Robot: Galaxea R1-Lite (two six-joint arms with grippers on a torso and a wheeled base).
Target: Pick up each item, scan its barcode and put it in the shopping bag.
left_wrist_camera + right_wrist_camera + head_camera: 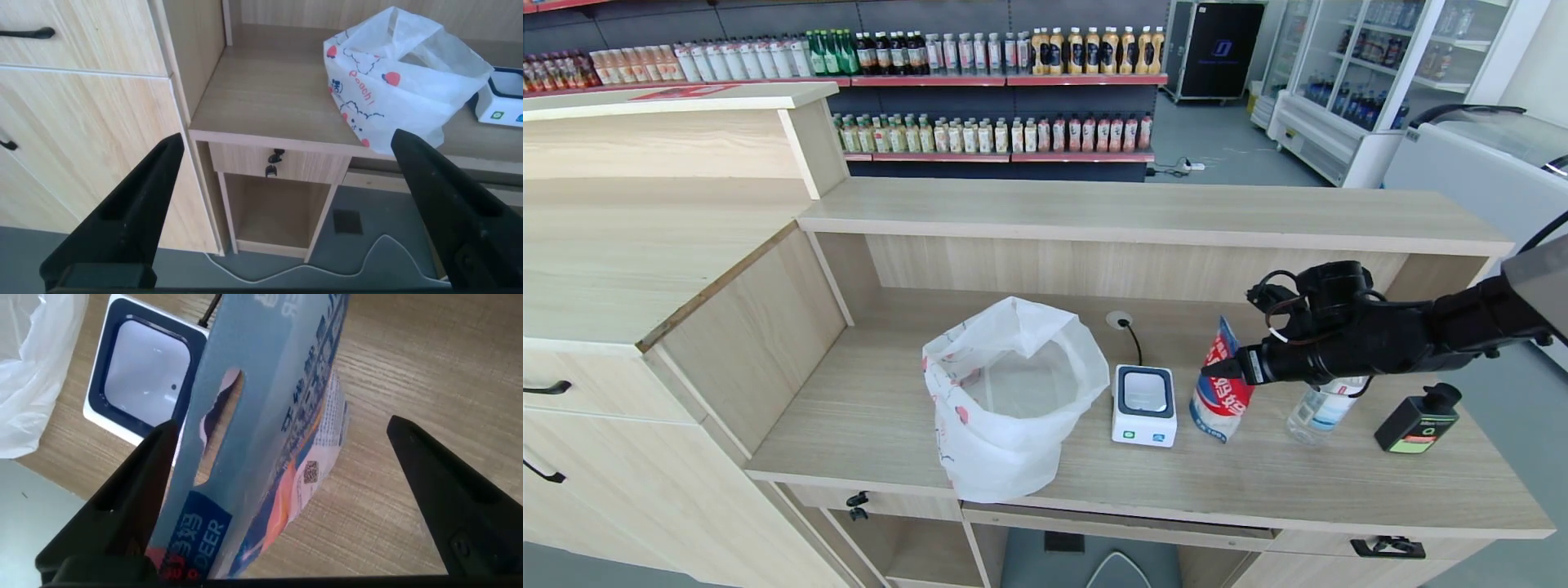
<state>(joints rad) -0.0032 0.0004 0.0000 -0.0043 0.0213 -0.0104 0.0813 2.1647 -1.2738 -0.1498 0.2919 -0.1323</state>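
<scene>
Currently the snack pouch [1223, 412] [270, 416], a blue, red and white packet with a hang-hole cut in its top seal, stands upright on the wooden counter [874, 408] just beside the barcode scanner [1144, 404] [147, 376], on the robot's right of it. The right gripper [1223, 369] [282, 429] is at the pouch's upper part with its jaws spread to either side. One finger [131, 498] sits close against the pouch's edge on the scanner side, and the other [441, 490] is well apart from it. Whether the near finger touches the pouch cannot be told.

Farther from the scanner on that same side, past the pouch, a clear plastic bottle [1319, 412] stands partly behind the right arm. A dark pump bottle with a green label [1417, 420] stands farther out still.

On the scanner's other side, touching or nearly so, the white shopping bag [1005, 400] [392, 73] [24, 376] stands with its mouth open. A black cable [1134, 341] runs from the scanner back to a round port in the counter.

The left gripper [288, 139] hangs in front of the counter, well apart from the scanner [502, 102] and beyond the bag. Its jaws are spread wide and hold nothing.
</scene>
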